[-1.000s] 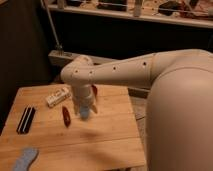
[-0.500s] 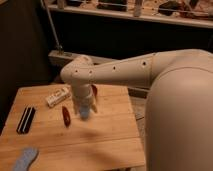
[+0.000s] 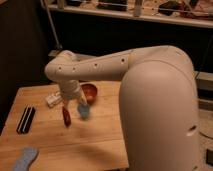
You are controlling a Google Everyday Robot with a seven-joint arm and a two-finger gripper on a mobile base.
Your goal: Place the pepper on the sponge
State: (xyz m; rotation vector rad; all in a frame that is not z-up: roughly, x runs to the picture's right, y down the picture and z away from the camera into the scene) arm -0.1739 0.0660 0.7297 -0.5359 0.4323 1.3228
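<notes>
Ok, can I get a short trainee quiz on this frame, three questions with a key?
1. True or false: the pepper already lies on the sponge.
2. Where is the gripper? A) over the sponge; B) over the wooden table, at the pepper, near the red-orange bowl; C) beyond the table's edge.
3. Fill in: the thing lying nearest the sponge is the ____.
Key: 1 false; 2 B; 3 black striped block.
</notes>
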